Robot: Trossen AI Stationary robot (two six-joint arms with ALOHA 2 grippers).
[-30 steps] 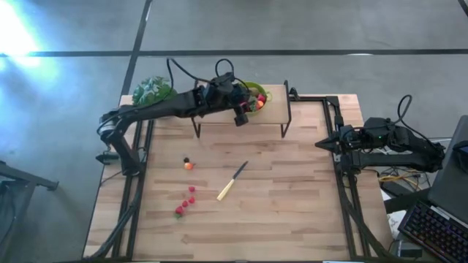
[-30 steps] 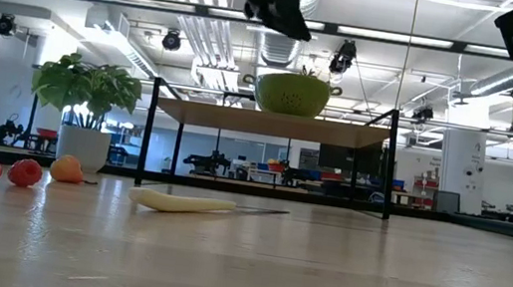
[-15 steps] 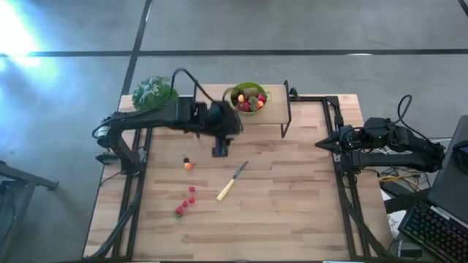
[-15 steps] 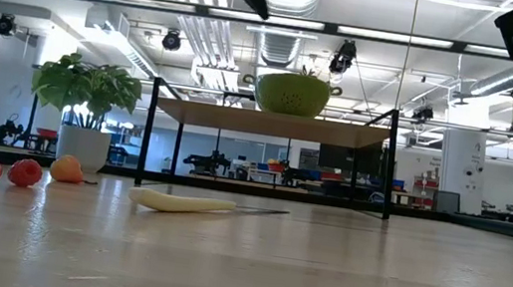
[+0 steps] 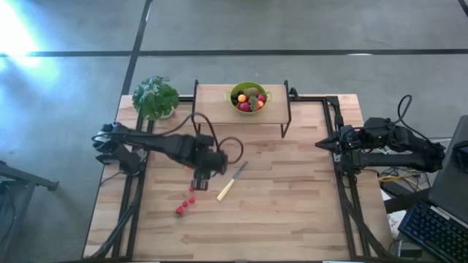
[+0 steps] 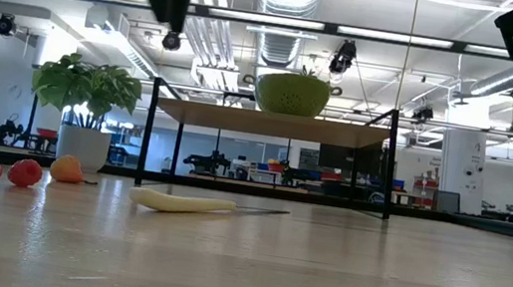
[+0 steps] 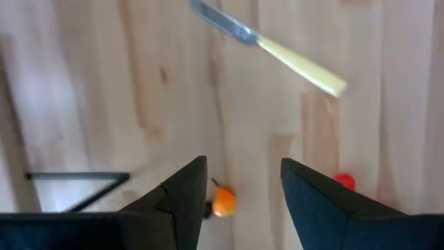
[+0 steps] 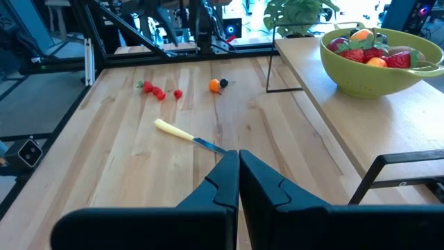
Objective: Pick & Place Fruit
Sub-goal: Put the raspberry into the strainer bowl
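Wooden table (image 5: pixel 292 197) seen from above, with both arms. The left gripper (image 5: pixel 200 175) hangs above the middle-left of the table with its two fingers (image 7: pixel 180 201) spread apart and nothing between them. Through the gap, the left wrist view shows an orange fruit (image 7: pixel 223 202) lying on the wood directly below, touching a small dark berry (image 7: pixel 207 206) on one side; a red fruit (image 7: pixel 344 182) lies a little apart on the other side of the gripper. In the high view the arm hides the orange fruit and the dark berry.

A short row of red fruits (image 5: pixel 185 204) lies on the table toward the near edge, just beyond the gripper. A knife (image 5: pixel 231 182) with a pale handle lies at a slant just beside the left gripper, toward the table's centre, apart from the fruit.

At the far edge a low shelf (image 5: pixel 212 102) on black legs carries a green bowl (image 5: pixel 248 109) holding red, orange and brown-green fruit. A potted plant (image 5: pixel 155 97) stands at the far left corner, beside the shelf.

The right gripper (image 5: pixel 322 145) waits at the right edge of the table, raised off the wood, with its fingers (image 8: pixel 222 182) pressed together and holding nothing.
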